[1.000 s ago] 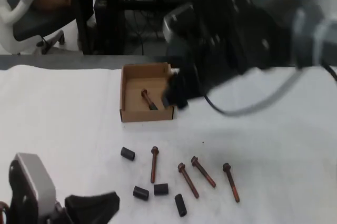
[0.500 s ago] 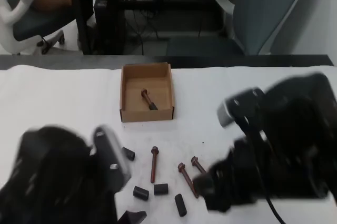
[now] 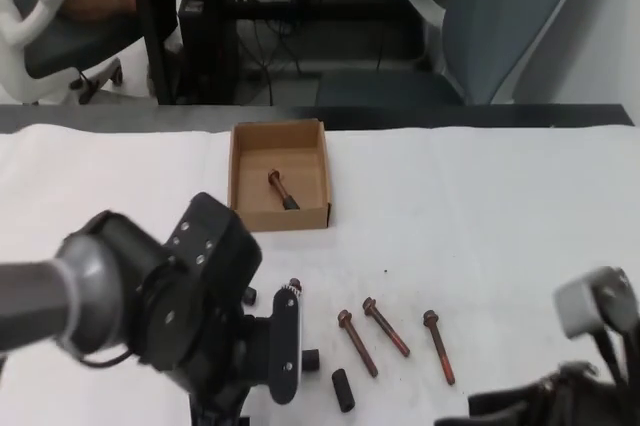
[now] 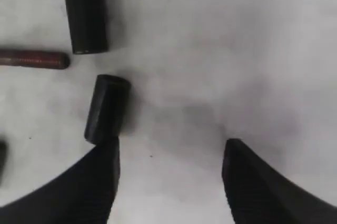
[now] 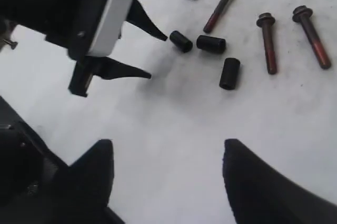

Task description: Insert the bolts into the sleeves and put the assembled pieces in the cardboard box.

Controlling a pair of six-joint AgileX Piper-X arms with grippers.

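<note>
The cardboard box (image 3: 240,171) stands at mid bench with one bolt in its sleeve (image 3: 283,189) inside. Three loose bolts (image 3: 385,326) lie nearer the front; a fourth (image 5: 220,6) lies beside the sleeves. Several black sleeves (image 5: 229,73) are scattered there. My left gripper (image 4: 169,144) hangs open low over the cloth, one fingertip (image 4: 108,150) right next to a sleeve (image 4: 108,108), with nothing between the fingers. Another sleeve (image 4: 86,18) and a bolt's tip (image 4: 34,58) lie farther off. My right gripper (image 5: 167,142) is open at the front right, with bare cloth between its fingers.
A white cloth (image 3: 480,216) covers the bench. The left arm (image 3: 200,316) hides part of the sleeve group in the high view. The right arm (image 3: 590,366) sits at the front right corner. Chairs and desk legs stand beyond the far edge.
The right arm has pulled back from the box to the front right corner. The left arm has come forward from the front left and now hangs over the sleeves.
</note>
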